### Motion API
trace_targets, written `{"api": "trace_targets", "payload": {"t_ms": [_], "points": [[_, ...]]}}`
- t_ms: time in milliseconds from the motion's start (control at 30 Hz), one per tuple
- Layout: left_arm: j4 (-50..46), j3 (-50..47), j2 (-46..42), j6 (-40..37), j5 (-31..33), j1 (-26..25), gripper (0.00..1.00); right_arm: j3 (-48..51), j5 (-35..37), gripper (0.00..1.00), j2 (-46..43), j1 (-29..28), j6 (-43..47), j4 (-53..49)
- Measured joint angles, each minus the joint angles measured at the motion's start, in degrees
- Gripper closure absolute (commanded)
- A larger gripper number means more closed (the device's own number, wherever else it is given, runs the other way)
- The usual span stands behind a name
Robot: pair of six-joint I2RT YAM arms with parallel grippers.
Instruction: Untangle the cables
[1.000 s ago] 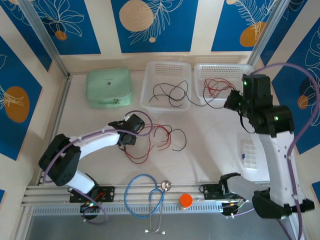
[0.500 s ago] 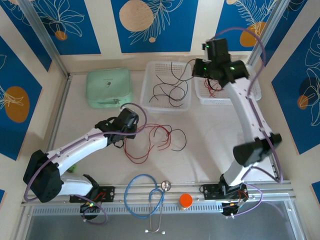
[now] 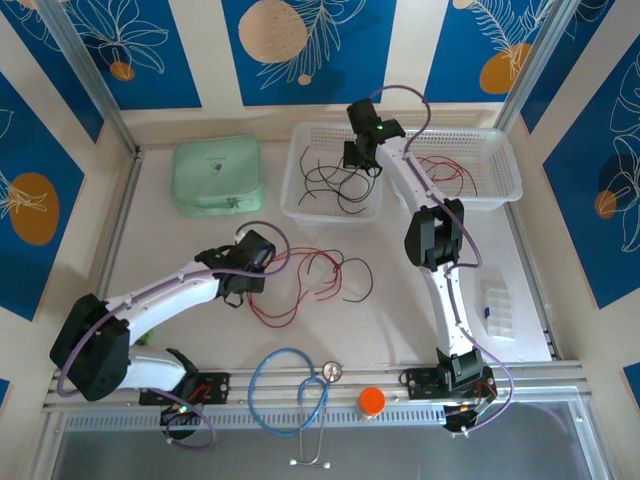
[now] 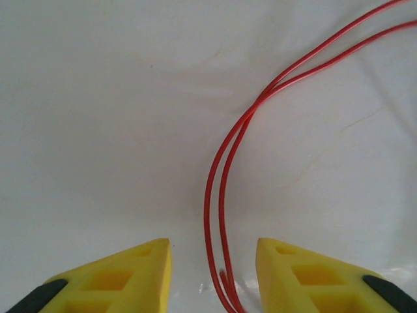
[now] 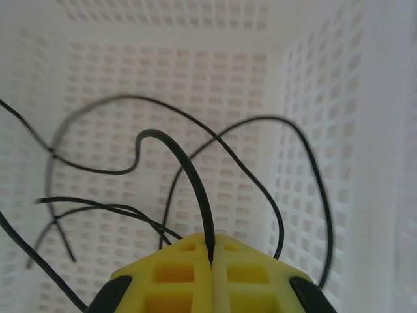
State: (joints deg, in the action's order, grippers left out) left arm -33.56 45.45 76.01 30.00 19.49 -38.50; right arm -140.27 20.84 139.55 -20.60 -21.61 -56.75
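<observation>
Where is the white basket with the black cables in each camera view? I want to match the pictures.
Top external: the white basket sits at upper middle, under the right gripper.
Right wrist: its mesh wall and floor lie beyond the shut jaws.
Left wrist: this camera faces red cables on the table instead.
Shared landmark: the black cables, one pinched by the right gripper.

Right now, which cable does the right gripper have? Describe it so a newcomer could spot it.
On the table's far edge sit two white mesh baskets; take the left basket, beside the mint green case. Of the black cables inside, the held cable humps up from the pads of the shut right gripper; the rest lie free.
</observation>
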Motion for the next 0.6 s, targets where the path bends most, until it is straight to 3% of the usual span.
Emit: {"api": "trace_targets", "payload": {"t_ms": [167, 300, 600], "points": [[1.79, -2.05, 0.35, 0.09, -1.44, 1.84, 0.69, 1.95, 0.39, 0.61, 1.27, -0.85, -0.26, -0.37], [3.45, -2.84, 0.33, -0.11, -2.93, 2.97, 0.73, 2.40, 0.98, 0.47, 1.25, -1.97, -0.07, -0.37], [7.02, -4.92, 0.17, -0.50, -7.06, 4.22, 0.78, 8.13, 2.38, 0.47, -6.29, -5.11, 0.52, -0.70]]}}
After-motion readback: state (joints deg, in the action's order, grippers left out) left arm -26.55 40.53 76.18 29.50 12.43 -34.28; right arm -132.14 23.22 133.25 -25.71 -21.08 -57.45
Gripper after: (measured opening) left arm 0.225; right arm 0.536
